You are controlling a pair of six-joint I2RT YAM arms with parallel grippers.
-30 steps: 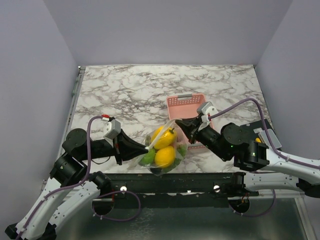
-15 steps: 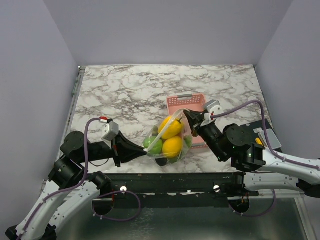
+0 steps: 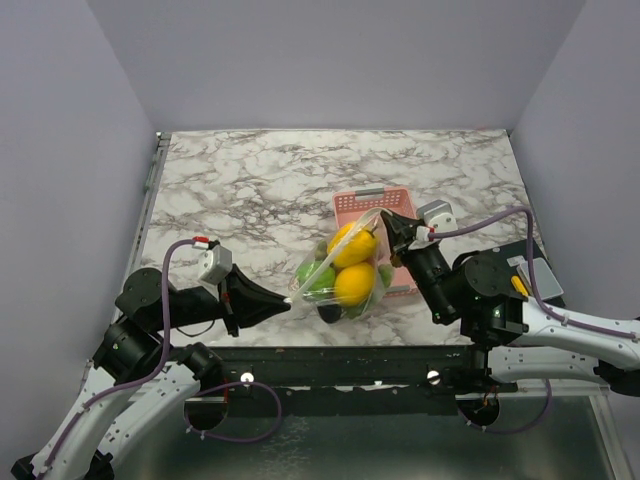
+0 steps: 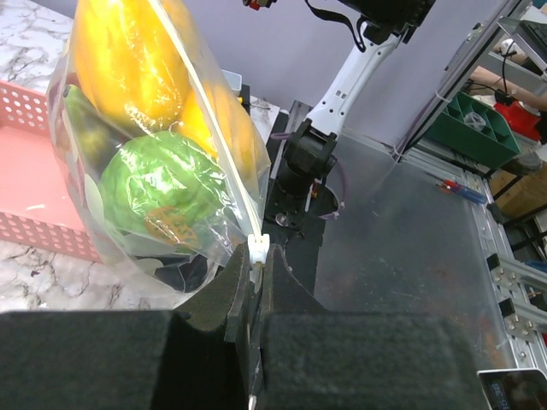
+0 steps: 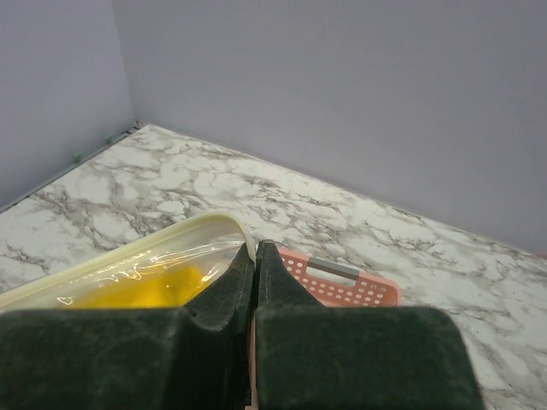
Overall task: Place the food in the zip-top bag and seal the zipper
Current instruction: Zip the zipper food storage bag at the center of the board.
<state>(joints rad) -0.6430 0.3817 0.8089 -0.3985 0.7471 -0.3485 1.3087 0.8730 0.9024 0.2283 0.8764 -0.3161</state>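
Since one second ago: the right gripper [image 3: 384,222] has moved away from the arm bases and to the right, over the right side of the pink basket [image 3: 372,202]. The left gripper [image 3: 288,303] has stayed almost still. The zip-top bag [image 3: 340,278] has shifted right with the right gripper and is now stretched on a diagonal between the two grippers, and partly overlaps the basket front.

Grip: both grippers are closed down narrow. The left one pinches the zipper [image 4: 224,154] at its lower end, where a small white tab sits. The right one pinches the bag's opposite mouth corner. Whether the zipper is pressed closed along its whole length, I cannot tell.

Contents: the food is inside the bag: two smooth, oval yellow fruits [image 3: 352,246], a round glossy green fruit [image 3: 318,277] and a dark piece at the bottom. I cannot tell whether the bag's underside touches the desk [image 3: 240,190].

Materials: the bag film is clear, crinkled and reflective. The zipper is a thin, pale, straight strip. The basket is pink perforated plastic. The desk is white marble-patterned with grey veins. The gripper pads are black and matte.
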